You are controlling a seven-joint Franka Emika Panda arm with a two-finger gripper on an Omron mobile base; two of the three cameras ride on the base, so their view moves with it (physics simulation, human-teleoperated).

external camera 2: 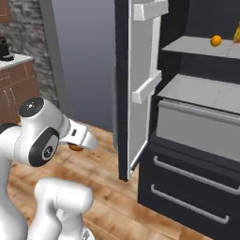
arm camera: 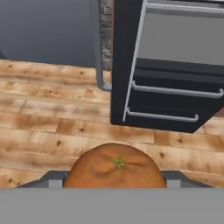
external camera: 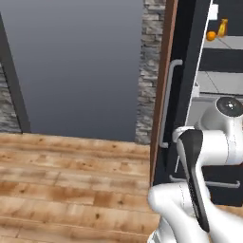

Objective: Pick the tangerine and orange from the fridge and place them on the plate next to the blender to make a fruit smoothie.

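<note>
Hand view: a round orange fruit (arm camera: 114,168), tangerine or orange I cannot tell, sits clenched in the claw (arm camera: 113,180), low over the wooden floor (arm camera: 43,131) for carrying. The fridge (external camera 2: 187,140) stands open nearby, a second orange fruit (external camera 2: 215,41) shelved inside.

— How's the light in here?
— Even and soft, no glare, hardly any shadows on the floor (external camera: 71,190).
— Sharp?
— Slightly blurry, perhaps; the fridge (external camera 2: 187,140) interior looks dim.
</note>
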